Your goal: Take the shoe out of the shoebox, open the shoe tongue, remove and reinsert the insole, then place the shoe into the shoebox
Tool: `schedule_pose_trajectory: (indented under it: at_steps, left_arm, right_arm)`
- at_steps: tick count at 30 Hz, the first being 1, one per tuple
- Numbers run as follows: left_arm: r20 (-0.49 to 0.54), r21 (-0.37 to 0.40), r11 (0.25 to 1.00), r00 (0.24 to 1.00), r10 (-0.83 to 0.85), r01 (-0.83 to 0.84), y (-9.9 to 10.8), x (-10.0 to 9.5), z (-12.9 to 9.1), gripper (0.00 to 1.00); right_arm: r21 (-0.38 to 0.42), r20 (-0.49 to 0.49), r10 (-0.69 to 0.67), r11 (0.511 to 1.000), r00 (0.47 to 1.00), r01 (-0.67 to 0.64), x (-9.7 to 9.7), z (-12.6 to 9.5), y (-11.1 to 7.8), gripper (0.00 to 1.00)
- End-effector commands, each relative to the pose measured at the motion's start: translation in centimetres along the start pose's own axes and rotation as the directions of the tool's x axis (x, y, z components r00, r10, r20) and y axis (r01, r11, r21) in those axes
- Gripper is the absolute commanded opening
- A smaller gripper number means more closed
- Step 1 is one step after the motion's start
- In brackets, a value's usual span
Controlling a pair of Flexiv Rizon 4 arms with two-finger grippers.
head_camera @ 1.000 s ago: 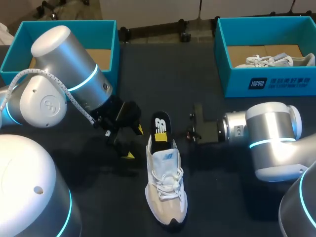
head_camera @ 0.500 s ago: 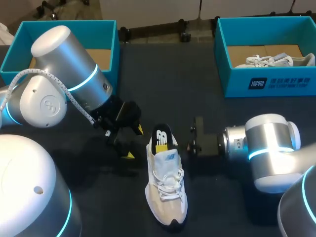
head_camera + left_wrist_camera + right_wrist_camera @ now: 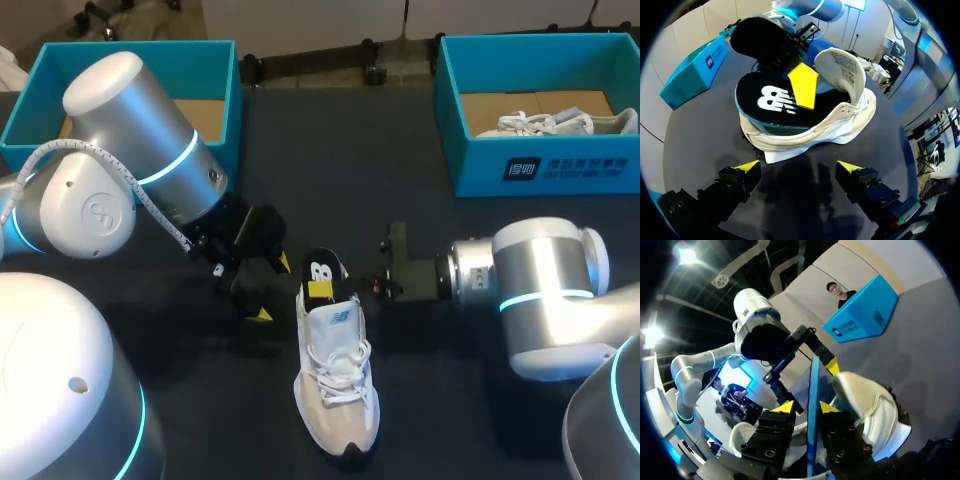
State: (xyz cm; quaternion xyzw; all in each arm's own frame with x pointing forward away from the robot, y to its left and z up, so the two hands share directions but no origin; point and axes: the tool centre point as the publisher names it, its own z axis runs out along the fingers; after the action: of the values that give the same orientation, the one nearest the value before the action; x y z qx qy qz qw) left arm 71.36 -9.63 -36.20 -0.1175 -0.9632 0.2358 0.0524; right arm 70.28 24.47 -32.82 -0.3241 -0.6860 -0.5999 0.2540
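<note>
The white shoe (image 3: 335, 385) lies on the dark table, toe toward the front edge, tongue (image 3: 840, 62) folded up. Its black insole (image 3: 322, 276) sticks up and out of the heel opening. My right gripper (image 3: 380, 266) is at the insole's right side. In the right wrist view the insole (image 3: 813, 410) stands edge-on between the right gripper's (image 3: 807, 407) fingers, and a gap shows beside it, so it is open. My left gripper (image 3: 264, 290) hovers left of the heel, open and empty; in its own view the left gripper (image 3: 799, 167) faces the shoe (image 3: 815, 130) and insole (image 3: 772, 100).
One teal shoebox (image 3: 225, 90) stands at the back left behind my left arm. Another teal shoebox (image 3: 545, 170) at the back right holds a second white shoe (image 3: 555, 122). Bare table lies between the boxes and in front of the shoe.
The insole has dropped lower toward the heel opening. My right gripper followed it slightly and its fingers have parted. The left arm kept still.
</note>
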Motion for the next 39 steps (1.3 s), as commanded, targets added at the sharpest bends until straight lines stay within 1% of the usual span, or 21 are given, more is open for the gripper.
schedule_pose_trajectory:
  at_steps: [1,3,4,10,16,17,22,23,24,28,30,34,35,37,38,39]
  left_arm:
    - [0.002,0.0,1.0,1.0,0.001,-0.001,0.0,0.1,0.0,1.0]
    - [0.002,0.0,1.0,1.0,0.001,-0.001,0.0,0.1,0.0,1.0]
    - [0.002,0.0,1.0,1.0,0.001,-0.001,0.0,0.1,0.0,1.0]
    - [0.002,0.0,1.0,1.0,0.001,-0.001,0.0,0.1,0.0,1.0]
    - [0.002,0.0,1.0,1.0,0.001,-0.001,0.0,0.1,0.0,1.0]
    - [0.002,0.0,1.0,1.0,0.001,-0.001,0.0,0.1,0.0,1.0]
    - [0.002,0.0,1.0,1.0,0.001,-0.001,0.0,0.1,0.0,1.0]
    - [0.002,0.0,1.0,1.0,0.001,-0.001,0.0,0.1,0.0,1.0]
    - [0.002,0.0,1.0,1.0,0.001,-0.001,0.0,0.1,0.0,1.0]
    - [0.002,0.0,1.0,1.0,0.001,-0.001,0.0,0.1,0.0,1.0]
    - [0.002,0.0,1.0,1.0,0.001,-0.001,0.0,0.1,0.0,1.0]
    - [0.002,0.0,1.0,1.0,0.001,-0.001,0.0,0.1,0.0,1.0]
    - [0.002,0.0,1.0,1.0,0.001,-0.001,0.0,0.1,0.0,1.0]
    - [0.002,0.0,1.0,1.0,0.001,-0.001,0.0,0.1,0.0,1.0]
    - [0.002,0.0,1.0,1.0,0.001,-0.001,0.0,0.1,0.0,1.0]
    - [0.002,0.0,1.0,1.0,0.001,-0.001,0.0,0.1,0.0,1.0]
  right_arm:
    - [0.03,-0.008,0.006,1.0,1.0,-0.005,-0.5,-0.1,1.1,0.23]
    - [0.031,-0.012,0.012,0.999,1.0,-0.011,-0.8,-0.2,1.3,0.12]
    - [0.03,-0.013,0.015,0.999,1.0,-0.015,-1.0,-0.3,1.3,0.0]
    - [0.017,-0.014,0.058,0.998,0.998,-0.058,-1.5,-0.4,0.3,0.0]
    - [0.021,-0.001,0.107,0.994,0.994,-0.107,-1.3,-0.1,-1.4,0.0]
    - [0.021,0.002,0.124,0.992,0.992,-0.124,-1.2,0.0,-2.0,0.0]
    - [0.014,0.006,0.138,0.99,0.99,-0.138,-1.0,0.0,-2.6,0.0]
    - [0.009,0.005,0.129,0.992,0.992,-0.129,-0.9,0.0,-2.6,0.02]
    - [0.011,0.008,0.121,0.993,0.993,-0.121,-0.7,0.1,-2.4,0.25]
    - [0.024,0.02,0.089,0.996,0.996,-0.089,-0.1,0.2,-1.5,0.38]
    - [0.031,0.022,0.073,0.997,0.997,-0.074,0.1,0.1,-1.0,0.4]
    - [0.035,0.023,0.061,0.998,0.998,-0.061,0.1,0.0,-0.3,0.36]
    - [0.035,0.023,0.054,0.998,0.998,-0.055,-0.1,-0.1,0.0,0.33]
    - [0.034,0.022,0.051,0.998,0.998,-0.052,-0.3,-0.2,0.3,0.22]
    - [0.034,0.02,0.051,0.998,0.999,-0.051,-0.5,-0.2,0.5,0.04]
    - [0.033,0.018,0.053,0.998,0.998,-0.054,-0.8,-0.3,0.6,0.0]
